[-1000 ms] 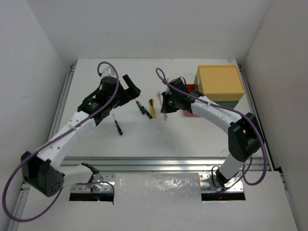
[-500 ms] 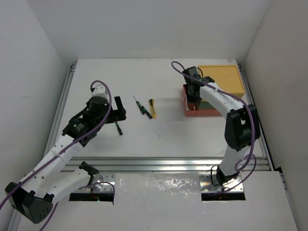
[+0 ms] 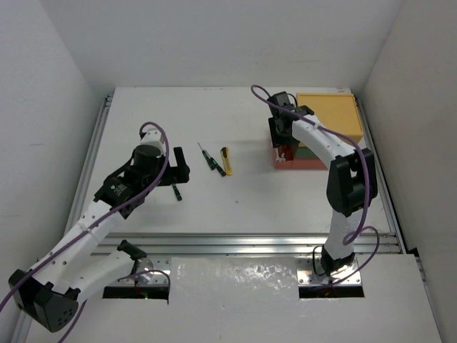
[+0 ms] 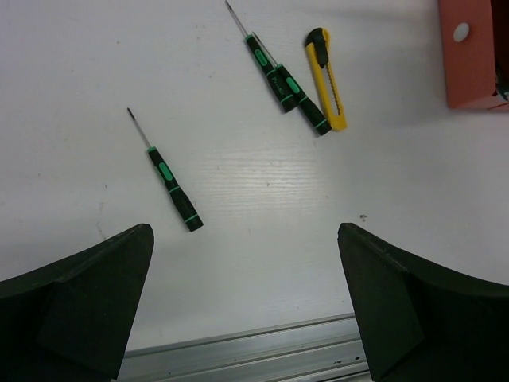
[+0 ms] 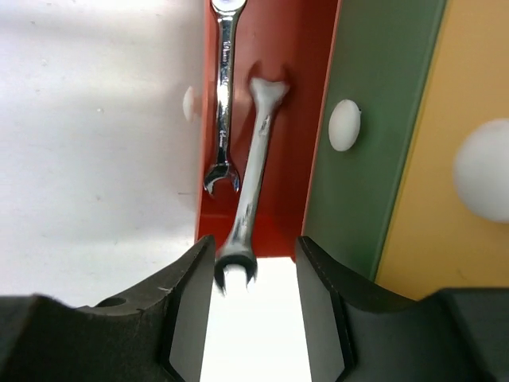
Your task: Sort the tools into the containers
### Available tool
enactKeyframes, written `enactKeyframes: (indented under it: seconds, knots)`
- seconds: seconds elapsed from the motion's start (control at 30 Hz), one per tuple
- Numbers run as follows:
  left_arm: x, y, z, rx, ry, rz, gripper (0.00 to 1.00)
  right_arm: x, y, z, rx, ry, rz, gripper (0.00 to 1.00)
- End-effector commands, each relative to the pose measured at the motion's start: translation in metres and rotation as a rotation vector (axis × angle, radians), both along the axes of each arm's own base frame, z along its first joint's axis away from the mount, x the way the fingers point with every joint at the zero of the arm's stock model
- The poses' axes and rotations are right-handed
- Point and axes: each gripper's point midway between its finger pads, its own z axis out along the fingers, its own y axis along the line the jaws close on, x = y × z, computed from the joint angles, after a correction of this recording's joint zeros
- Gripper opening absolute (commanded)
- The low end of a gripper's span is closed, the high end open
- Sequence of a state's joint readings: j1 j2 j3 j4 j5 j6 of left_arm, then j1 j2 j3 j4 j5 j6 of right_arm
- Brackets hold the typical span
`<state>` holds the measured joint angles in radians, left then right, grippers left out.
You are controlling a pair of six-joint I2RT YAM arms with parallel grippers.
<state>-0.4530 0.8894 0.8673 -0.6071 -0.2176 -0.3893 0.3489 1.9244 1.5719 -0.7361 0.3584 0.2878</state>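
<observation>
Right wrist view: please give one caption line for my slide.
Right jaws parted above the red-orange drawer, one silver wrench inside, a second, blurred wrench between them.

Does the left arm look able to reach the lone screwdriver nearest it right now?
Probably yes: the left pincer is open, and the lone screwdriver lies uncovered on the table below it, nothing in between.

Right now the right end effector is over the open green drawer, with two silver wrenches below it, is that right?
Not the green one: the open drawer below the right end effector is the red-orange drawer. The right wrist view shows both silver wrenches against its red floor, with the green drawer beside it.
</observation>
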Motion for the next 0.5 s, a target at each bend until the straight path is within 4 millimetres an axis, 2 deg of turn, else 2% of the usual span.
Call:
enactKeyframes:
  seconds: [0.0,0.13,0.23,0.27,0.3,0.37,0.43,0.47]
  knots:
    - [0.004,-0.007,0.018,-0.03,-0.072,-0.032,1.0,0.007,0.004,0.043,0.061,-0.109,-0.004,0.46]
    - [0.004,-0.007,0.018,-0.034,-0.075,-0.033,1.0,-0.004,0.022,0.063,0.128,-0.16,0.04,0.45]
    - [0.003,-0.007,0.019,-0.035,-0.077,-0.033,1.0,-0.013,0.035,0.062,0.136,-0.156,0.079,0.38]
    - [0.003,-0.007,0.018,-0.033,-0.076,-0.031,1.0,-0.015,0.037,0.057,0.135,-0.145,0.079,0.24]
    - [0.003,-0.007,0.018,-0.033,-0.076,-0.031,1.0,-0.017,0.037,0.054,0.132,-0.133,0.076,0.18]
    - [0.003,-0.006,0.018,-0.033,-0.076,-0.028,1.0,-0.025,0.041,0.041,0.142,-0.104,0.087,0.18]
    - [0.003,-0.006,0.018,-0.034,-0.078,-0.026,1.0,-0.021,0.054,0.039,0.183,-0.137,0.125,0.18]
    - [0.004,-0.006,0.018,-0.033,-0.078,-0.027,1.0,-0.024,0.066,0.03,0.201,-0.118,0.177,0.17]
